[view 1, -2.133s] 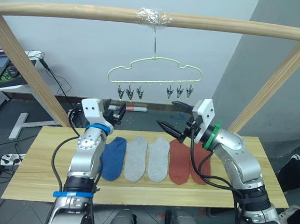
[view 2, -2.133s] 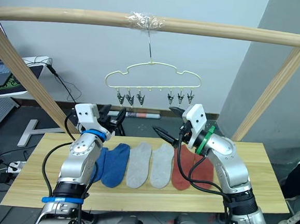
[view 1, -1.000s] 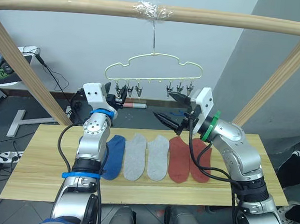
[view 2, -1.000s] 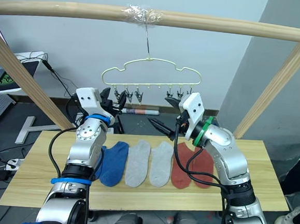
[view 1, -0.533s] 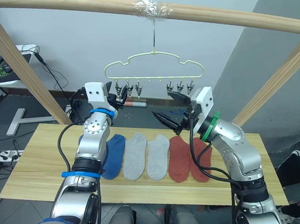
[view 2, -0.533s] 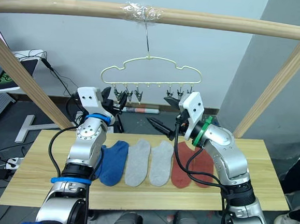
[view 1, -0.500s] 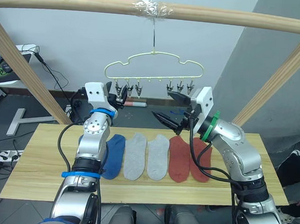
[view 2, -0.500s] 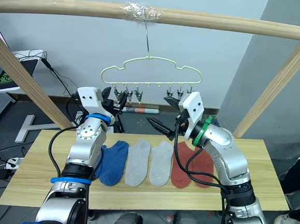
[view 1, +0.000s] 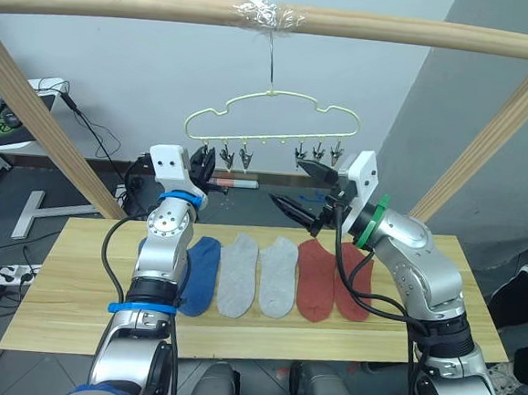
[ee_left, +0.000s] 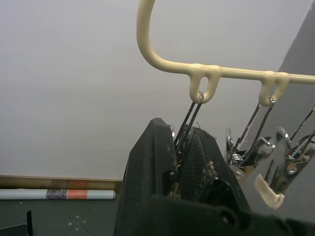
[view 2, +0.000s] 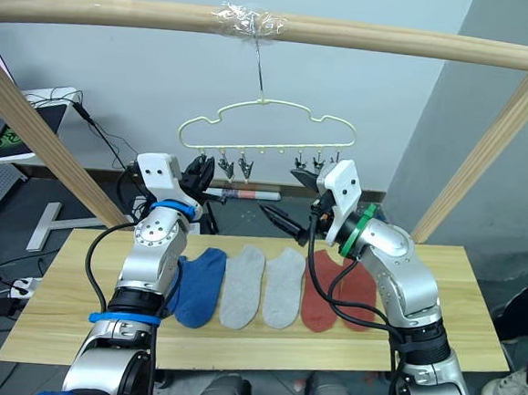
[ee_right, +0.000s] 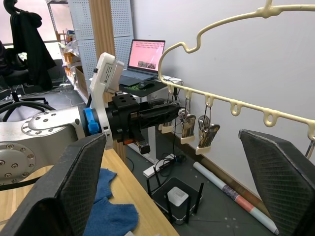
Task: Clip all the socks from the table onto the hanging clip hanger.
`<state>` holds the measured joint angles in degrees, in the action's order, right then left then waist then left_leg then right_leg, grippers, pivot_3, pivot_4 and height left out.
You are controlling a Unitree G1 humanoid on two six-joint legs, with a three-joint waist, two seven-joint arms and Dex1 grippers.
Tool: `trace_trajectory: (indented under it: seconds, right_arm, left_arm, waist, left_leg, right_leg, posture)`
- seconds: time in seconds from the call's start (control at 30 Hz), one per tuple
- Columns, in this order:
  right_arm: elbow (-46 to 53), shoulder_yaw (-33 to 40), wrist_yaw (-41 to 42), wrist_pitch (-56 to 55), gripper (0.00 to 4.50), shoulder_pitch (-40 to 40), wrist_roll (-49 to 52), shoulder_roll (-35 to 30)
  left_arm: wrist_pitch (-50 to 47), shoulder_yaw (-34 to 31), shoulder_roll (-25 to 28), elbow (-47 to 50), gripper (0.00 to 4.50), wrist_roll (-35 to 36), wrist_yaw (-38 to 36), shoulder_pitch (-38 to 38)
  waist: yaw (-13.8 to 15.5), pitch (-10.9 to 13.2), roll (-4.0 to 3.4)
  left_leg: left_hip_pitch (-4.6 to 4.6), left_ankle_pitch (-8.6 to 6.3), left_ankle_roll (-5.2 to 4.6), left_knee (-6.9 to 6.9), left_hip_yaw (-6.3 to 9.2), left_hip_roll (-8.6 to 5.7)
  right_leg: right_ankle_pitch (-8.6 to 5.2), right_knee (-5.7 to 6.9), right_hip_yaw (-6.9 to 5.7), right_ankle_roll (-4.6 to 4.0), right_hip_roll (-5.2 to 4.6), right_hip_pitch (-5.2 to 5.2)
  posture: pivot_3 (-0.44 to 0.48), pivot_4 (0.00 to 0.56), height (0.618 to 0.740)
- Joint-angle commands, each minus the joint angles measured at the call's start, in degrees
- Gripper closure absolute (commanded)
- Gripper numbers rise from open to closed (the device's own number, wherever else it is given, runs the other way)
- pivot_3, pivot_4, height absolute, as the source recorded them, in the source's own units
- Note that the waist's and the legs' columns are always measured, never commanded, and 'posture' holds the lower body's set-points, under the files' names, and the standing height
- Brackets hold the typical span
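Socks (view 1: 258, 276) lay flat in a tight row on the table (view 1: 55, 300), below and nearer than both raised grippers: blue ones under the left arm, two light grey in the middle, two rust red under the right arm. None was clipped yet. They looked like soft, limp knit, light enough to sag and fold when lifted, so a pinch at the cuff edge, where the fabric doubles, would likely hold best and leave a free hem to feed into a clip.

Farther up, the left gripper (view 1: 204, 167) was closed around the leftmost clip (ee_left: 183, 142) of the clip hanger (view 1: 272, 118); the left wrist view showed its black fingers (ee_left: 152, 162) squeezed on the clip's wire legs just under the hanger's loop. The right gripper (view 2: 293, 198) stood wide open and empty, just below the hanger's right-hand clips (view 1: 318, 152), touching none of them.

Beyond both grippers the hanger hung by its hook from the wooden bar (view 1: 124, 5). Thin and hanging free, it would probably swing under any push, and the small sprung clips seemed to need a firm squeeze.
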<state>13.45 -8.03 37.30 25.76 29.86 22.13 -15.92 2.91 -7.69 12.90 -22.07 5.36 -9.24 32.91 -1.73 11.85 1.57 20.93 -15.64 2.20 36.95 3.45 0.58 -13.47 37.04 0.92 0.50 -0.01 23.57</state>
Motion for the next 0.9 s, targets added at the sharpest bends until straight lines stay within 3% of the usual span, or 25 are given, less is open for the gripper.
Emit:
trace_trajectory:
  seconds: [0.03, 0.27, 0.57, 0.9]
  right_arm:
    - [3.07, 0.66, 0.04, 0.03, 0.0, -0.13, 1.31, 0.26]
    - [2.43, 1.21, -0.94, 0.91, 0.0, -4.45, -0.11, -1.18]
    - [-11.42, 0.28, -8.4, -2.14, 0.0, -16.2, -14.28, -8.03]
    - [-31.13, 4.93, -10.51, -2.73, 0.0, -11.69, -15.22, -5.84]
  left_arm:
    - [0.39, 0.16, 0.46, 2.75, 4.27, 0.23, -0.8, 0.12]
    - [-1.54, -0.63, 0.95, 4.94, 4.27, 0.63, -1.33, -1.61]
    - [-3.85, -0.86, 1.19, 7.9, 4.27, 1.19, -1.63, -4.31]
    - [-5.39, -0.22, 0.62, 8.12, 4.27, 1.52, -2.08, -4.33]
  waist:
    - [0.0, 0.0, 0.0]
    - [0.06, -0.01, 0.01]
    - [-0.13, -0.01, 0.02]
    - [-0.17, -0.01, 0.01]
  left_leg:
    - [0.0, 0.0, 0.0, 0.0, 0.0, 0.0]
    - [0.01, 0.0, 0.01, -0.01, 0.01, 0.0]
    - [-0.02, 0.0, 0.02, 0.0, -0.22, -0.04]
    - [-0.06, 0.0, 0.02, 0.03, -0.29, -0.02]
  right_leg:
    - [0.0, 0.0, -0.01, 0.0, 0.0, 0.0]
    - [0.0, -0.01, 0.01, 0.0, -0.02, 0.01]
    - [0.0, 0.03, 0.05, 0.01, -0.12, 0.06]
    - [0.02, 0.05, 0.13, 0.04, 0.0, 0.05]
  posture:
    - [-0.03, 0.195, 0.74]
    - [-0.024, 0.188, 0.74]
    - [-0.02, 0.183, 0.74]
    - [-0.022, 0.188, 0.74]
